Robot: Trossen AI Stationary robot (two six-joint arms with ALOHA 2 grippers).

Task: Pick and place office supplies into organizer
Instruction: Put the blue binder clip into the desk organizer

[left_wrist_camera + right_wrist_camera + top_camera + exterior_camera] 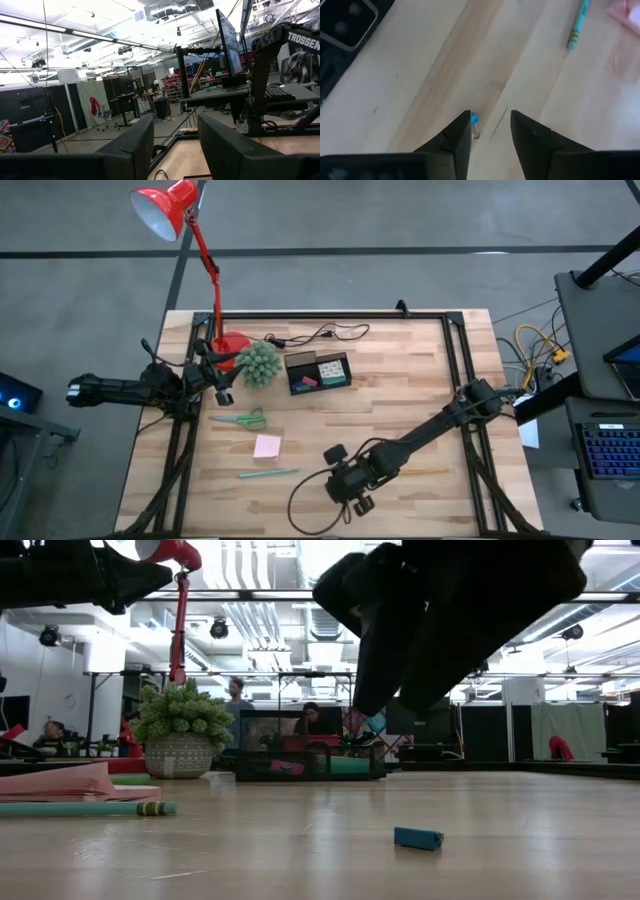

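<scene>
- Right gripper hangs low over the front part of the table, fingers apart with a gap between them, nothing held.
- Small blue bit lies on the wood just beside the tip of one right finger, off-centre, just inside the gap. Risk: if the fingers come down as they stand, that tip could land on the bit or flick it away; they look like they need a sideways shift first.
- The bit is tiny and flat on the table, so a close could scrape the wood and slide over it, or pinch only an end and drop it on the lift.
- Low view shows a short blue block-like piece alone on the table under the dark gripper body; likely the same bit, cannot say for sure.
- Organizer sits well apart, towards the back of the table beside the spiky plant; a long carry for a weakly held bit, and the compartments are small and partly filled, so a drop could miss.
- Green pen, pink pad and scissors lie out on the table, not in the organizer; the pen and pad are near the right arm's path and could get swept.
- Left gripper waits at the table's left edge near the lamp base, fingers apart, empty.
</scene>
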